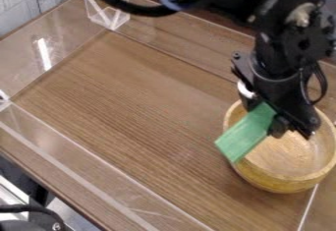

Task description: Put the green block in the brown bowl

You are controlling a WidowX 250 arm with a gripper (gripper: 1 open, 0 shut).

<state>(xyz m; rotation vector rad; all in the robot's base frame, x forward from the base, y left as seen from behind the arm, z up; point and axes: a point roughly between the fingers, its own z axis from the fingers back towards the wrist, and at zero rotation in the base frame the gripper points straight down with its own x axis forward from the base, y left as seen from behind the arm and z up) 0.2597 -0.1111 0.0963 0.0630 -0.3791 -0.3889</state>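
While your gripper (285, 117) hangs over the brown bowl (285, 152), its jaws are clamped on the green block (249, 135), which tilts down across the bowl's near-left rim above the wooden table (118, 107).

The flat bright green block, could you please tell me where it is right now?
In the camera view, the flat bright green block hangs tilted in the black tool at right, over the near-left rim of the round tan wooden bowl.
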